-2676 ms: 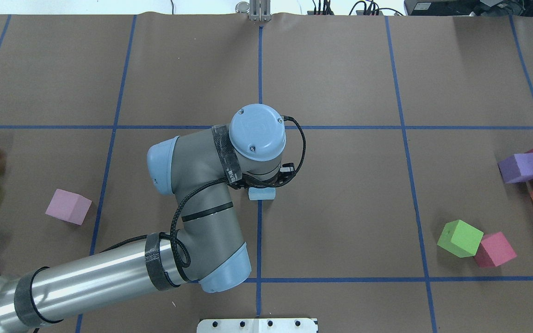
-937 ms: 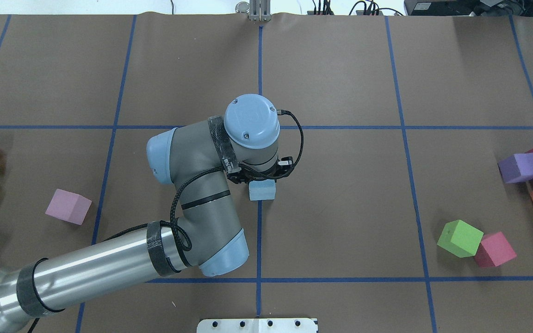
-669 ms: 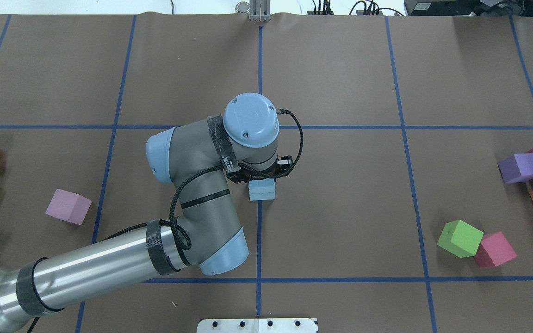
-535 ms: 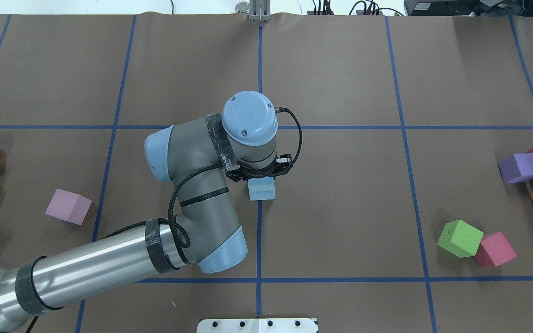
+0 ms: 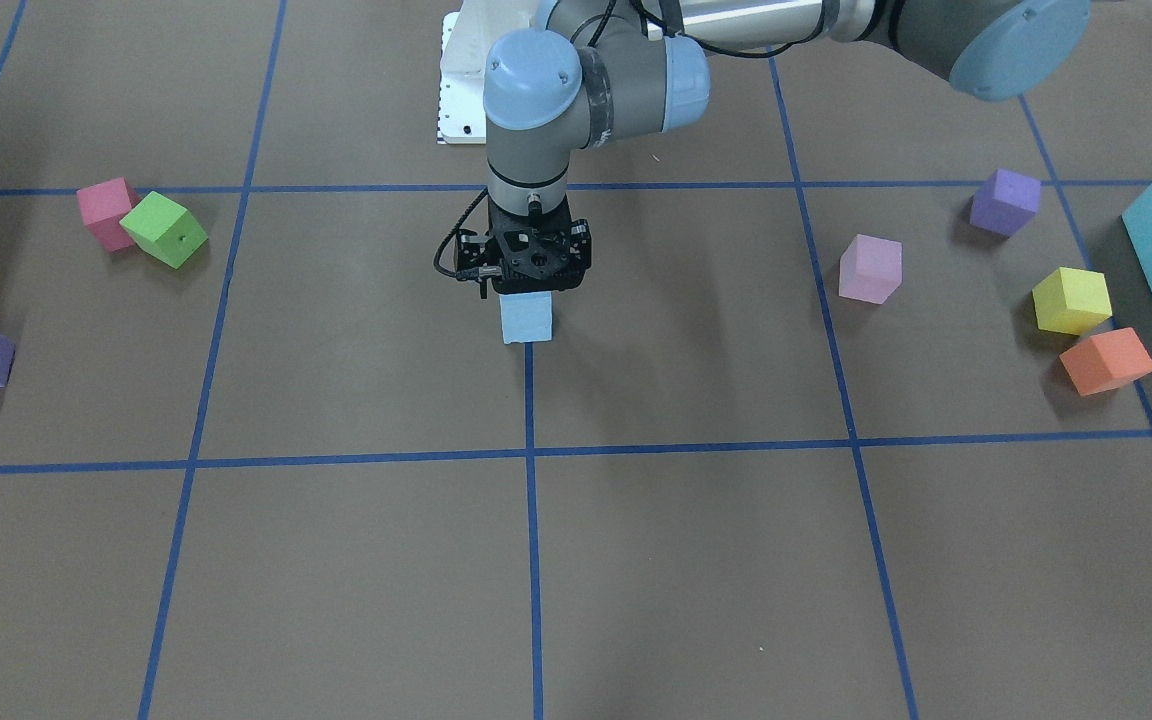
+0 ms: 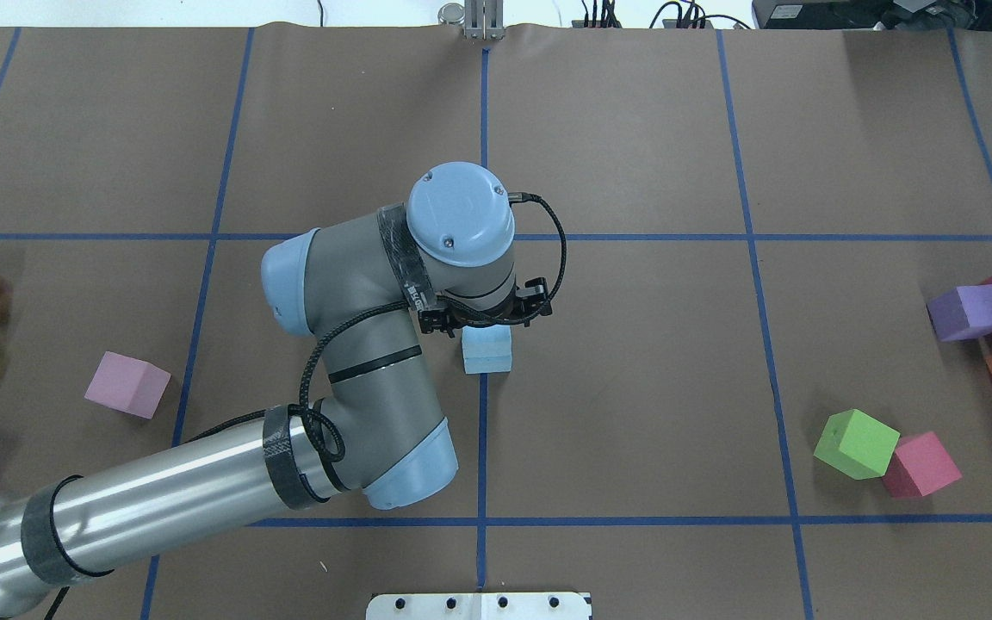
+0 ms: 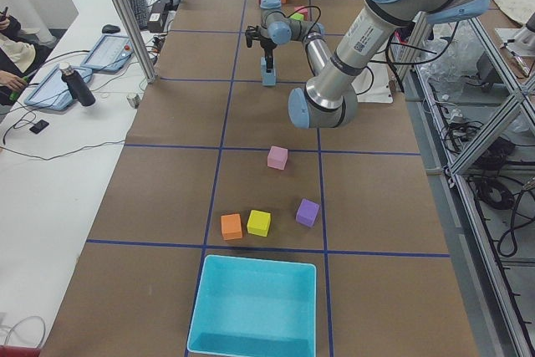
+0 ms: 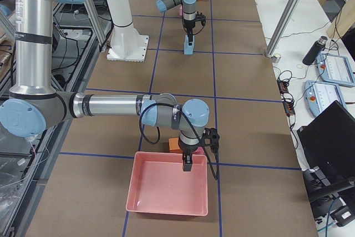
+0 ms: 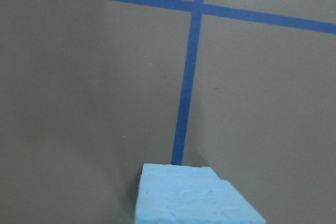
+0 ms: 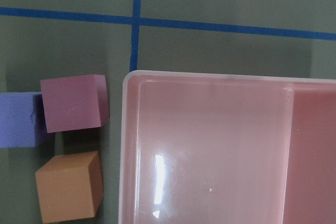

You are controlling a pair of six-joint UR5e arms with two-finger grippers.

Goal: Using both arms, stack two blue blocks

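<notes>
On the centre tape line (image 6: 482, 448), two blue blocks (image 6: 487, 353) stand stacked. Directly over them, above that line, hangs the left gripper (image 5: 529, 285); its jaws are spread.

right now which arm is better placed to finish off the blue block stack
Left. The left gripper sits directly over the blue blocks in the middle, so it can probably finish there. The right gripper hangs over the pink tray, far from them.
</notes>
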